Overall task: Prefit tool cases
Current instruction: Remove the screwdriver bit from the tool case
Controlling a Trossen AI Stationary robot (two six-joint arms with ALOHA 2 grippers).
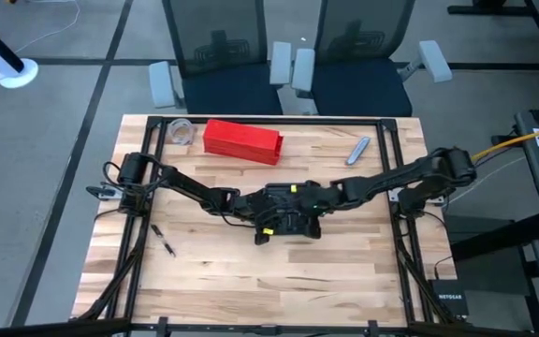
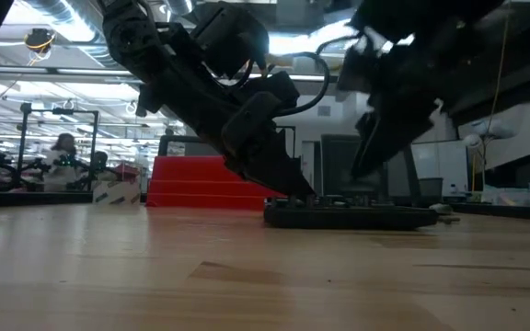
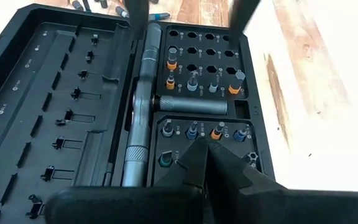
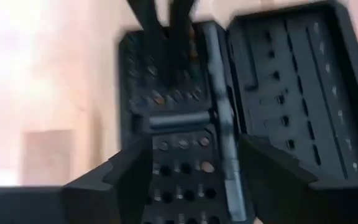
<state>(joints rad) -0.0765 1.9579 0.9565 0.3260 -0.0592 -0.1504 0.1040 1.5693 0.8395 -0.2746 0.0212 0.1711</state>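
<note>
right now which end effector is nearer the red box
Left. The left end effector sits over the open black tool case on the side toward the red box; the right end effector is farther along, away from it.

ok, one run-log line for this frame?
stage: prefit underway | tool case: open flat, mid-table | left gripper: jaws shut, tip down at bit sockets | right gripper: jaws open above case | red box: behind, untouched

Dark jointed arms point(image 1: 195, 192); black cables
</note>
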